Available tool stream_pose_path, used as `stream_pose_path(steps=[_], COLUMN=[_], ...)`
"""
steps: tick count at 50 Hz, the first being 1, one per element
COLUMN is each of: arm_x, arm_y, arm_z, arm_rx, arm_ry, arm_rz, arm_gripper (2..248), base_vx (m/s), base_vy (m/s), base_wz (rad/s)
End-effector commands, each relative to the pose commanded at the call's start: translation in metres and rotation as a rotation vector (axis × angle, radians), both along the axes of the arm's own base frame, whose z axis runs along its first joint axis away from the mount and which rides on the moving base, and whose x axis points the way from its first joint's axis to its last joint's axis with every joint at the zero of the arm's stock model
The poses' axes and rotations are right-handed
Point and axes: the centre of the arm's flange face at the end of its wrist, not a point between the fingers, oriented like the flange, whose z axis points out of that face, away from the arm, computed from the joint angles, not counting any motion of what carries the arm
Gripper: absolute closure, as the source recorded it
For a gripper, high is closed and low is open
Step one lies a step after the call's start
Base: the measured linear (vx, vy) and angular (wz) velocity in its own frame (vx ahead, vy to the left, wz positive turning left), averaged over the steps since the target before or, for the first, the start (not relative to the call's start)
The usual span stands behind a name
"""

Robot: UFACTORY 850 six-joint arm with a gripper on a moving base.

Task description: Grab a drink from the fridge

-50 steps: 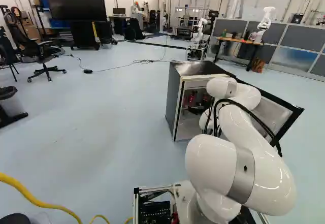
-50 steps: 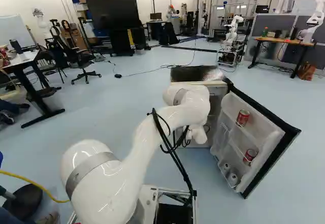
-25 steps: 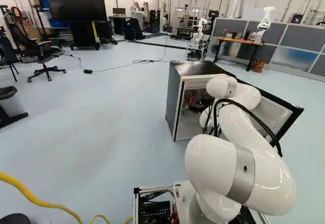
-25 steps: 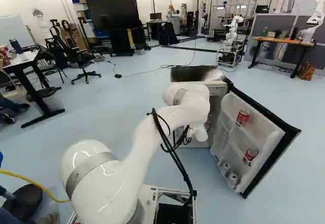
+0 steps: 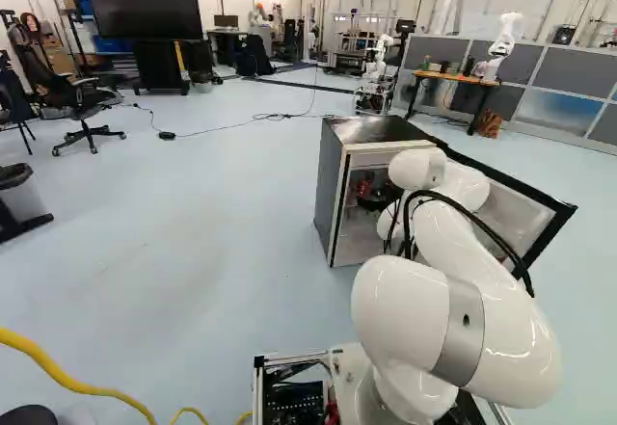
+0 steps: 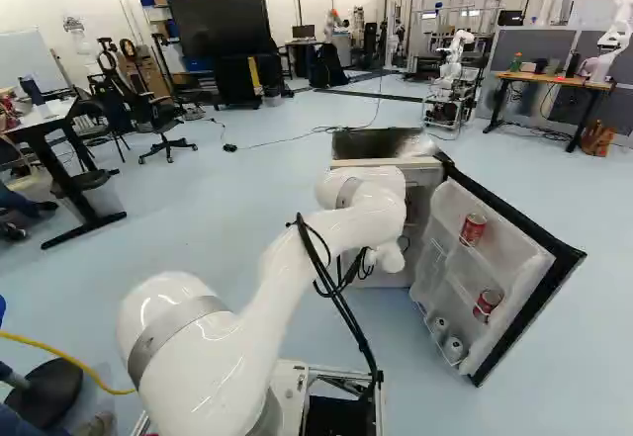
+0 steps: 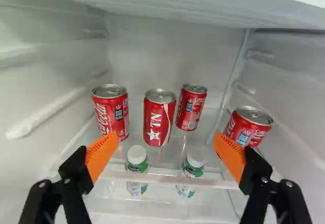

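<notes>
One fridge (image 5: 331, 192) holds four red cans (image 7: 159, 120) and two white-capped bottles (image 7: 136, 156) inside, plus two more red cans (image 6: 473, 229) and two pale containers (image 6: 453, 348) in its one door (image 6: 509, 248).

The cans (image 7: 109, 115) inside the fridge (image 5: 331, 194) are red with silvery tops and white lettering; one can (image 7: 159, 125) bears a white star, the others small blue-and-white patches. Both bottles (image 7: 136, 165) have white caps and green-and-white labels. Orange pads (image 7: 101, 155) with fine ridges stand out against black fingers (image 7: 73, 186). The fridge is white within, grey outside, its top perhaps black under the shine. White arm (image 5: 482, 261), grey bands; pale blue floor (image 5: 193, 213); yellow hose (image 5: 67, 378).
</notes>
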Motion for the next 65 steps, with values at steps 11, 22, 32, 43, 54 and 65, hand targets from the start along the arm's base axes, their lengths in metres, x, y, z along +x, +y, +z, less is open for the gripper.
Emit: stream_pose_path(steps=[11, 22, 32, 43, 54, 65], arm_x=[0.009, 0.018, 0.026, 0.035, 0.044, 0.053], arm_y=[0.000, 0.002, 0.004, 0.004, 0.004, 0.004], arm_z=[-0.004, -0.007, -0.009, -0.013, -0.018, -0.022], arm_rx=[-0.012, -0.022, -0.031, -0.044, -0.059, -0.074], arm_ry=[-0.019, -0.035, -0.051, -0.073, -0.098, -0.124], arm_rz=[0.007, 0.016, 0.024, 0.031, 0.037, 0.042], arm_gripper=[3, 3, 3, 3, 3, 3], base_vx=[0.000, 0.000, 0.000, 0.000, 0.000, 0.000], base_vy=[0.000, 0.000, 0.000, 0.000, 0.000, 0.000], base_wz=[0.000, 0.000, 0.000, 0.000, 0.000, 0.000])
